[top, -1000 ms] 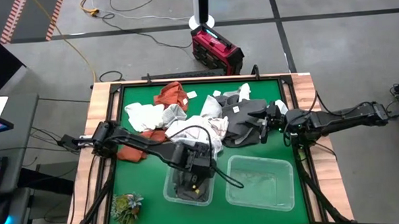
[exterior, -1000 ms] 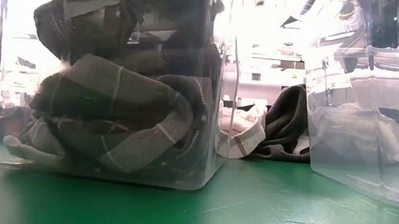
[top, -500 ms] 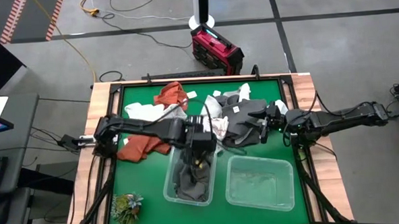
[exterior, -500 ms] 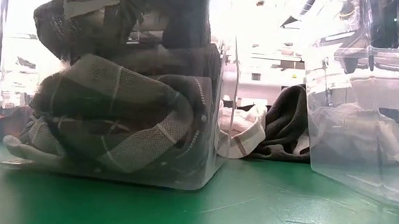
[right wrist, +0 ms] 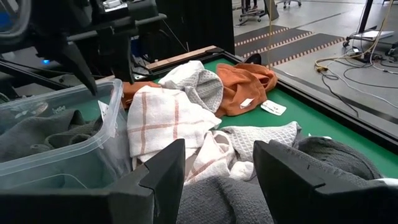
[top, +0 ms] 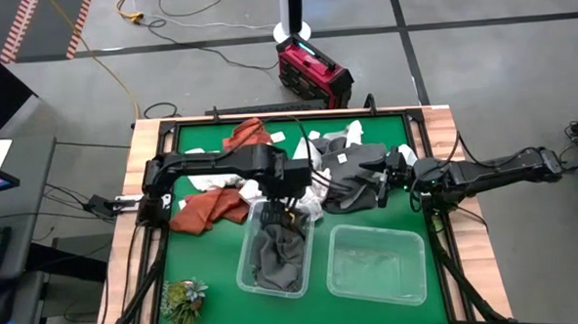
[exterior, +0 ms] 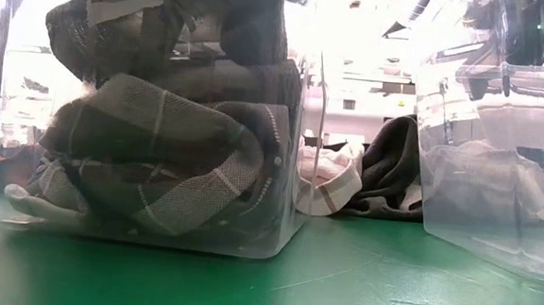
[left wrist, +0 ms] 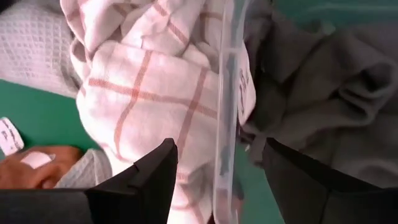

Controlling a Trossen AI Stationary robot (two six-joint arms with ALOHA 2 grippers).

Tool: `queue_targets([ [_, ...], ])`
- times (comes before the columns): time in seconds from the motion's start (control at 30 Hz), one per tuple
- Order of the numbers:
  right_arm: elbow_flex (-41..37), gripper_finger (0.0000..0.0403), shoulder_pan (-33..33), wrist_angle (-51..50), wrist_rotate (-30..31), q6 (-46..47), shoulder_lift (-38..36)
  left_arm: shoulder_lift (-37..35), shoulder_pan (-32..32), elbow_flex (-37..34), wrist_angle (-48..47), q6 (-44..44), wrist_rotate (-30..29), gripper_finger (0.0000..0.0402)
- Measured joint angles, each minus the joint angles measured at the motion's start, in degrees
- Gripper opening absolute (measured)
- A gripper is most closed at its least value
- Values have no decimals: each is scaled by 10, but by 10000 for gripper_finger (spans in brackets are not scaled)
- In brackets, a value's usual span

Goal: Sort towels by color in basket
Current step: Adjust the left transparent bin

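near the tabletop's middle, the left gripper [top: 293, 203] hangs spread and empty over the bin [top: 275, 255] rim; the checked towel [left wrist: 149, 81] lies just beyond. the right gripper [top: 385, 177], also spread, waits over grey towels [top: 353, 174].

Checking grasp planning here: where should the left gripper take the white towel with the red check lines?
Probably the raised fold on top of the white checked towel, coming from above. It bulges beside the clear bin, whose wall blocks that side; the open left gripper hovers nearby.
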Motion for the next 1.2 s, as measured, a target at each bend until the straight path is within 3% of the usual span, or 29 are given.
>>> queue_targets([
  [0.13, 0, 219, 0, -2, 0, 0, 0, 0, -4, -25, 12, -6, 0, 202],
  [0.4, 0, 219, 0, -2, 0, 0, 0, 1, -19, -98, 35, -14, -32, 114],
  [0.6, 0, 219, 0, 3, 0, 0, 0, 0, -21, -102, 53, -94, -19, 29],
  [0.77, 0, 219, 0, 3, 0, 5, 0, -1, -22, -102, 71, -192, -5, 26],
  [0.97, 0, 219, 0, -1, 0, 5, 0, -1, -25, -102, 78, -172, -21, 61],
  [1.2, 0, 219, 0, -2, 0, 5, 0, -1, -30, -102, 52, -157, -8, 69],
])
